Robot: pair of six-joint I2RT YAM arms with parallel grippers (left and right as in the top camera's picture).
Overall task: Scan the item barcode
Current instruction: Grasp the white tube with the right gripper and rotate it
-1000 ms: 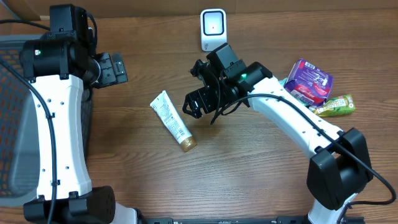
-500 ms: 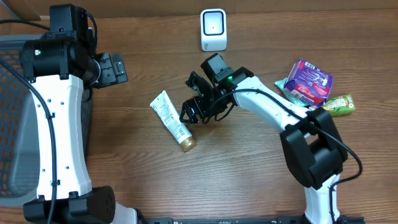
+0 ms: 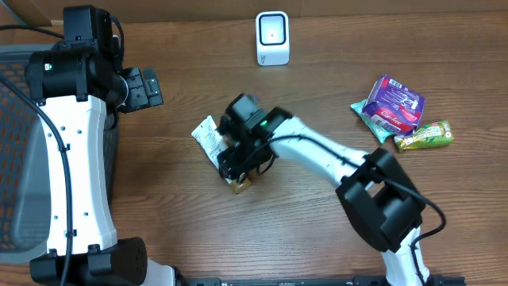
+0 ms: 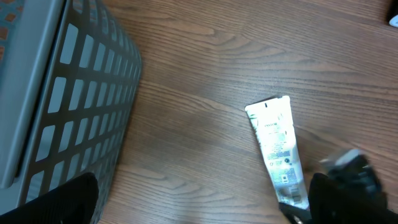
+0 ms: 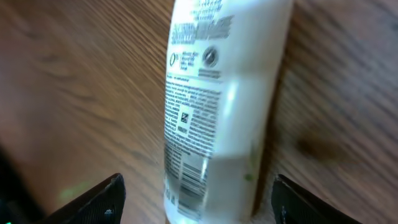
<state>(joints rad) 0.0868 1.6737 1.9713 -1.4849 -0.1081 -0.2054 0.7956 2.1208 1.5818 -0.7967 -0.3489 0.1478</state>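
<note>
The item, a white tube (image 3: 207,136) with a gold cap (image 3: 241,184), lies flat on the wooden table. Its printed back with a barcode faces up in the right wrist view (image 5: 217,106). My right gripper (image 3: 239,163) is down over the tube's cap half, open, with one finger (image 5: 93,200) on each side of the tube (image 5: 196,199) and a gap to both. My left gripper (image 3: 144,87) hovers open at the far left, holding nothing (image 4: 201,205); the tube (image 4: 277,146) shows at the right of its view. A white scanner (image 3: 272,37) stands at the table's back edge.
A grey mesh basket (image 3: 16,159) stands on the table's left side, close under the left wrist (image 4: 68,93). A purple snack pack (image 3: 397,102) and a green pack (image 3: 426,134) lie at the right.
My right arm has swung left and down from mid-table onto the tube, and its jaws have narrowed a little. The left arm has not moved.
</note>
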